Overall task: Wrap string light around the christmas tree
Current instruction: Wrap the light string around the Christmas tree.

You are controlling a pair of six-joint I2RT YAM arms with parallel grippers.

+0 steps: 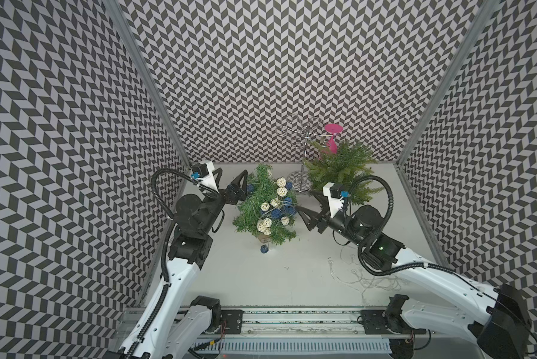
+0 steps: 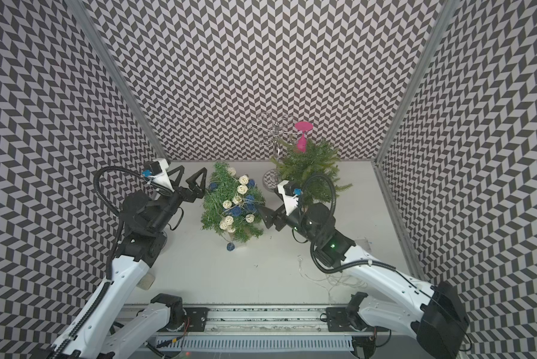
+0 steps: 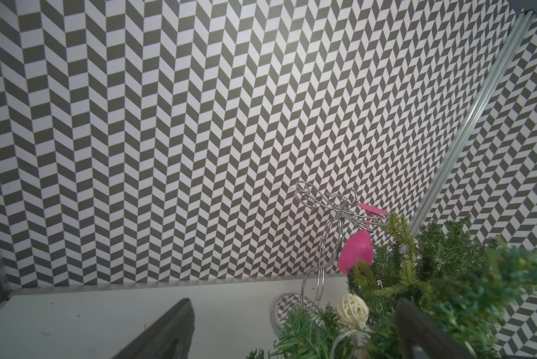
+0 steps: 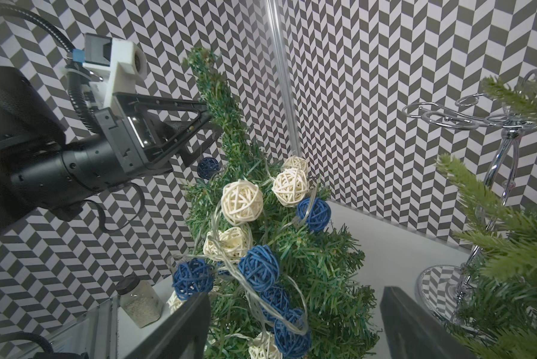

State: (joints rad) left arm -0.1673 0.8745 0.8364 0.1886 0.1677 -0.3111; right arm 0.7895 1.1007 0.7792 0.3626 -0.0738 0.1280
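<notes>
Toward the far edge of the white bench (image 1: 261,279) stood the small green artificial christmas tree (image 1: 251,214), with the string light of white and blue woven balls (image 1: 281,191) coiled around its branches. One trailing blue ball (image 1: 264,249) lay on the bench beside the trunk base. The left gripper (image 1: 229,181) fingers were spread apart near the treetop, holding nothing. The right gripper (image 1: 312,206) fingers were likewise apart and empty, beside the tree toward the right edge. The step appeared to be release after a wrap. The next move calls for lifting the trailing ball into the foliage without snagging wire.
</notes>
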